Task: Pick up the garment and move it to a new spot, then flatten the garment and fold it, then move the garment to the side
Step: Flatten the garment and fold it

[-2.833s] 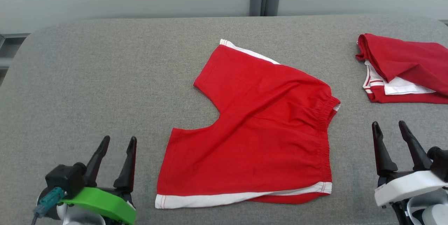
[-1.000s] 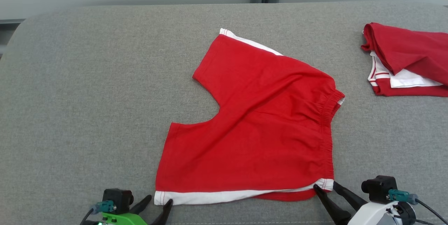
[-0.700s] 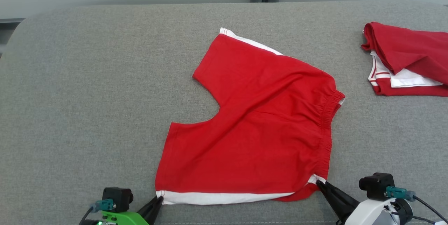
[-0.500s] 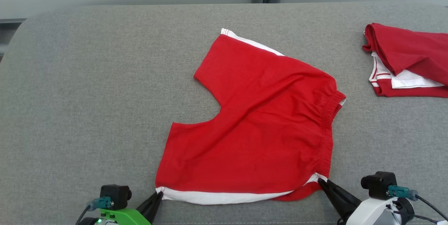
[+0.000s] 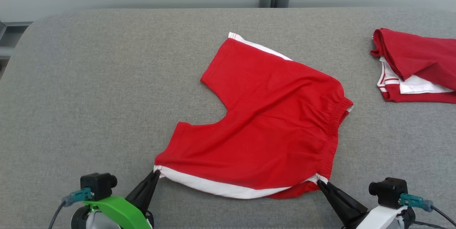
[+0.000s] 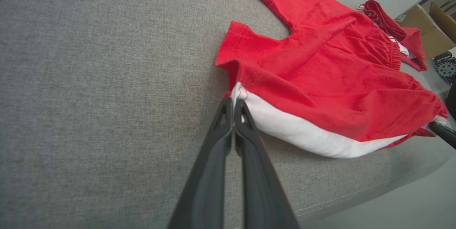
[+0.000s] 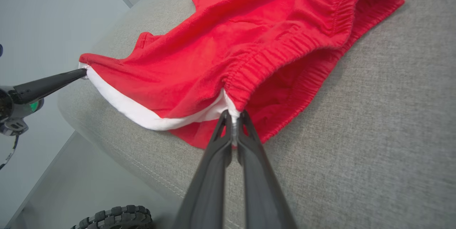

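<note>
Two tight pinches on the red shorts (image 5: 270,129), spread just ahead of both tips. Left gripper (image 5: 155,173) fully closed on the white-hem corner (image 5: 161,170), right gripper (image 5: 319,183) likewise at the waistband end (image 5: 323,178).

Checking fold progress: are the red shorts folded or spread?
Spread: the red shorts lie open on the grey surface, both legs showing; left gripper and right gripper pinch near corners.
</note>
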Available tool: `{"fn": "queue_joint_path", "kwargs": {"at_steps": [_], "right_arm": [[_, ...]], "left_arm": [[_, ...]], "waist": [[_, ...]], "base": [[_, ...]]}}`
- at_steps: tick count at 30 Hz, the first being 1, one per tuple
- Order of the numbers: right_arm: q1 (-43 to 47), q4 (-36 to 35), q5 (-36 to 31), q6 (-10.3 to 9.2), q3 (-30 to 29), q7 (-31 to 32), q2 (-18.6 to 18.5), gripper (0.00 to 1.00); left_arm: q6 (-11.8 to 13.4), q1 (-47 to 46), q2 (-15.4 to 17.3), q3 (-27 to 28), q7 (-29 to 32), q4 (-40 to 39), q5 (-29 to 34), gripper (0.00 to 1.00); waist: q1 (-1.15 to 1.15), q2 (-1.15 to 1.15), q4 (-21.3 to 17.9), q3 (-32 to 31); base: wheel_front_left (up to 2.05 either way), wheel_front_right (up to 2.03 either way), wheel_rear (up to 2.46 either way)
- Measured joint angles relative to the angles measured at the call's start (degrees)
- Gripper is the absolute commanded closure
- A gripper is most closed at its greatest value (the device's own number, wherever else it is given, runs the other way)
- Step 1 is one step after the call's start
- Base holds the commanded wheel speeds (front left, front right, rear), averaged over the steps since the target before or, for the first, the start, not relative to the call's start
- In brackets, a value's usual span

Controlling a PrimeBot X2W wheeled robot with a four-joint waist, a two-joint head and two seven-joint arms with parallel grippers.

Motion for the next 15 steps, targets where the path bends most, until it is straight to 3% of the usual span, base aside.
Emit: {"fn": "queue_joint_path", "kwargs": {"at_steps": [15], "right_arm": [[-0.9,-5.8,7.0,0.0,1.0,-3.8,-3.4,1.0]], "left_arm": [[-0.5,-3.2,2.6,5.4,0.6,-8.4,-4.7,1.0]], "waist": [[0.0,0.0,-2.8,0.9]], "base": [[0.0,0.0,0.0]]}}
